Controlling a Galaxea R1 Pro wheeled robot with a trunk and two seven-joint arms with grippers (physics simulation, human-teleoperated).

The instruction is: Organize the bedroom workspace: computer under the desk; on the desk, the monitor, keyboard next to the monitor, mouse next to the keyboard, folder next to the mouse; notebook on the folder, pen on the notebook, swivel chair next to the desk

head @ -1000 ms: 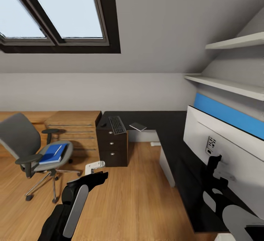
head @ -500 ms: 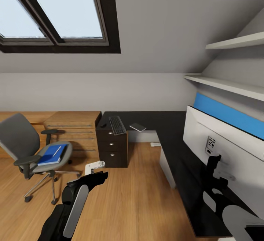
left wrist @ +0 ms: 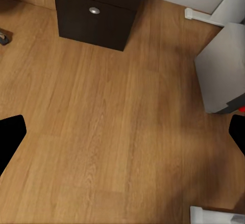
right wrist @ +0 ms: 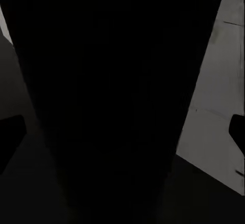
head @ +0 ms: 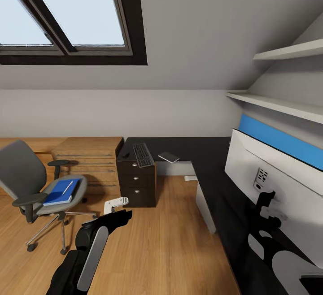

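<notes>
Folder [head: 59, 192] on swivel chair [head: 27, 174] in head view, both grippers spread, empty, left gripper [left wrist: 122, 132] over floor [left wrist: 117, 132].

You have a matt black desk [head: 211, 151] top over a light, smooth wood-grain floor [head: 170, 241]; the swivel chair [head: 31, 183] wears grey cloth on shiny chrome legs; the folder [head: 60, 191] looks smooth blue; the monitor [head: 278, 183] back is plain matt white plastic; the wooden chest [head: 87, 156] shows pale grain.

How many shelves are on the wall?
2: the upper shelf high on the right wall, and the lower shelf just under it. More may lie past the picture's edge.
</notes>
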